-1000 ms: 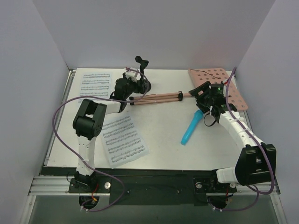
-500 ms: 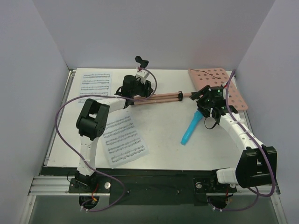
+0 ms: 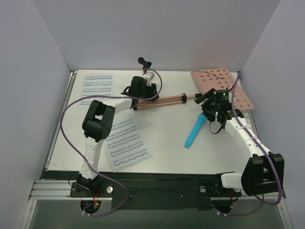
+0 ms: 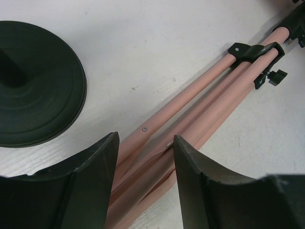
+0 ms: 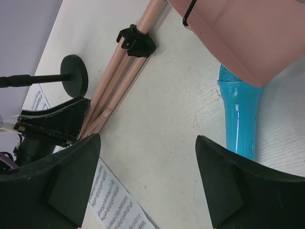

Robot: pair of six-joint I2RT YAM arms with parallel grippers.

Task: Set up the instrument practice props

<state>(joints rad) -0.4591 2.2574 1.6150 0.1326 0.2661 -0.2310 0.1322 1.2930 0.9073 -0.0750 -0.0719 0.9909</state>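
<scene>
The pink folding tripod (image 3: 164,100) lies flat on the table, its black joint (image 4: 252,50) toward the right. My left gripper (image 3: 141,95) is partly closed around the folded legs (image 4: 205,100) near their left end, with both fingers against them. The pink perforated desk (image 3: 221,86) lies at the back right, and a black wire holder (image 5: 188,16) shows at its edge. My right gripper (image 3: 209,106) is open and empty, well above the table beside the desk's near corner (image 5: 248,33). One sheet-music page (image 3: 97,86) lies at the back left, another (image 3: 126,143) at the front left.
A blue microphone (image 3: 195,130) lies on the table below my right gripper, partly under the desk's edge (image 5: 238,119). A black microphone stand with a round base (image 4: 33,86) stands behind the tripod's left end. Walls enclose the table on three sides.
My left gripper has moved right along the tripod and settled over its legs. My right gripper shifted slightly toward the front. The tripod and desk have barely moved.
</scene>
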